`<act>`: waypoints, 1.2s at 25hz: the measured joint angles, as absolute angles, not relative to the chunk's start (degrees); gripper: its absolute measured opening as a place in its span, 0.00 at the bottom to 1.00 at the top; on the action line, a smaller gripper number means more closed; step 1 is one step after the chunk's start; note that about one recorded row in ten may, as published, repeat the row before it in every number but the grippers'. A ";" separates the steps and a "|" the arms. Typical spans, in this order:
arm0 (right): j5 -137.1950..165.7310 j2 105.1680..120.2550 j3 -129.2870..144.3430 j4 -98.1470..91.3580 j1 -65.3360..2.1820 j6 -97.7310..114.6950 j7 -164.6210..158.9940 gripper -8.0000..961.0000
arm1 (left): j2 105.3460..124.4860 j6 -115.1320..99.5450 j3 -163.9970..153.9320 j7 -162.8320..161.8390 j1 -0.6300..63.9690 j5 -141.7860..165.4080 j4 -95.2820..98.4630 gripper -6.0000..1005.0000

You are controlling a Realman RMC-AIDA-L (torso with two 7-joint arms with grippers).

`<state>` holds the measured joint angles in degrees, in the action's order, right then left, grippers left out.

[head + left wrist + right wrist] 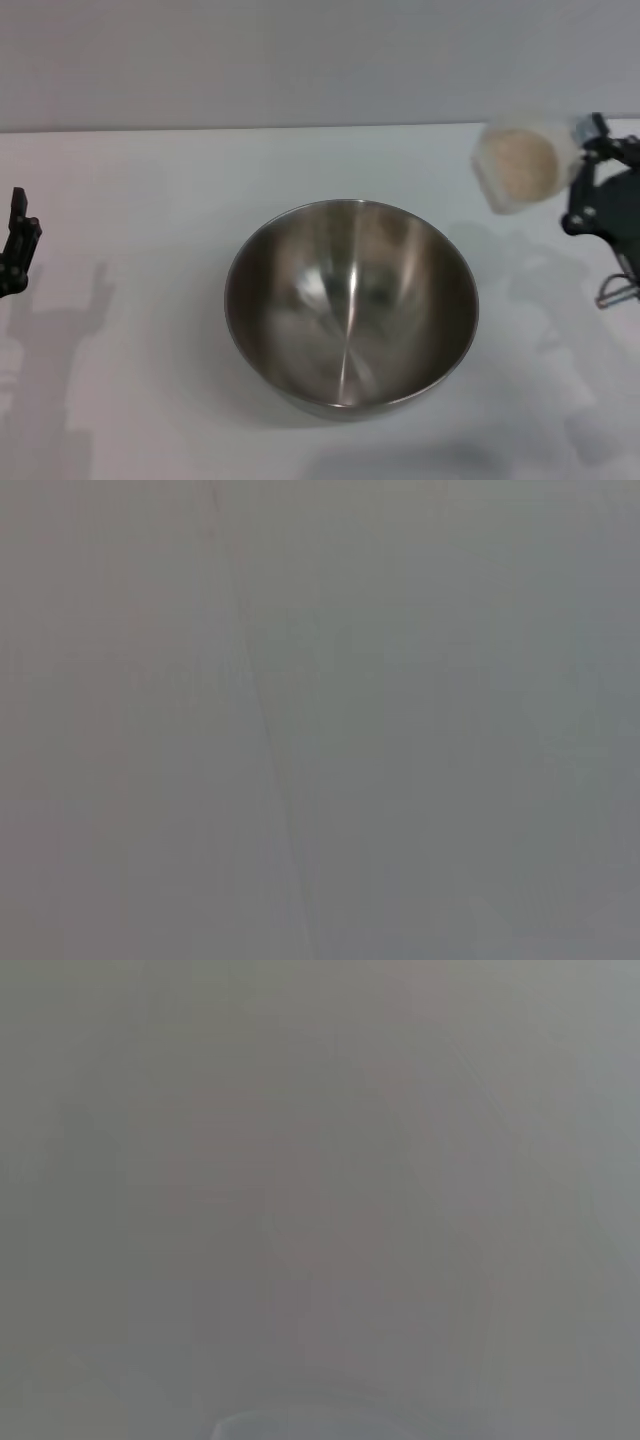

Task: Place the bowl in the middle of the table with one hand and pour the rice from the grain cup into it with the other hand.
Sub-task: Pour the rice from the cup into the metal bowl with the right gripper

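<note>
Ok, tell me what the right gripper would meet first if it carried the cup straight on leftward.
Probably nothing: the right gripper holds the grain cup raised, likely passing above the bowl; depth is unclear.

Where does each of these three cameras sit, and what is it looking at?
Head view: on the robot's head, looking down at the table, the bowl, the tilted grain cup of rice; left pincer and right pincer at the edges.
Left wrist view: on the left wrist; only grey with a thin dark line, no body.
Right wrist view: on the right wrist; grey, with a pale curved edge at the bottom.
Shared: nothing recognisable.
</note>
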<state>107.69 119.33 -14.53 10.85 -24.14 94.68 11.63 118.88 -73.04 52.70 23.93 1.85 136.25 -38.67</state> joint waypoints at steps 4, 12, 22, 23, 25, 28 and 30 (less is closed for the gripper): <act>107.78 119.38 -12.33 12.90 -25.87 92.09 18.30 0.02 | 118.92 -72.99 52.66 23.91 1.93 135.83 -38.66 0.81; 109.15 119.48 -9.57 21.10 -26.37 85.39 48.76 0.01 | 118.92 -72.93 52.49 23.90 2.51 135.65 -38.23 0.81; 109.78 119.61 -9.11 29.59 -24.54 84.34 83.73 0.01 | 119.00 -72.86 51.99 22.60 2.56 135.61 -37.82 0.81; 110.23 119.62 -9.09 29.89 -24.36 84.34 85.79 0.01 | 119.00 -72.86 51.97 22.60 2.54 135.61 -37.81 0.81; 111.70 119.65 -9.10 30.21 -23.97 84.34 89.61 0.01 | 119.01 -72.86 51.92 22.59 2.50 135.61 -37.79 0.81; 112.82 119.78 -9.22 30.32 -23.54 84.24 96.01 0.01 | 119.01 -72.95 51.92 22.58 2.47 135.61 -37.79 0.81; 112.87 119.86 -9.17 30.47 -23.45 84.21 100.51 0.01 | 119.00 -73.06 51.92 22.58 2.46 135.61 -37.79 0.81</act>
<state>112.87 119.86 -9.17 30.47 -23.45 84.21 100.51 119.00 -73.06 51.92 22.58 2.46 135.61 -37.79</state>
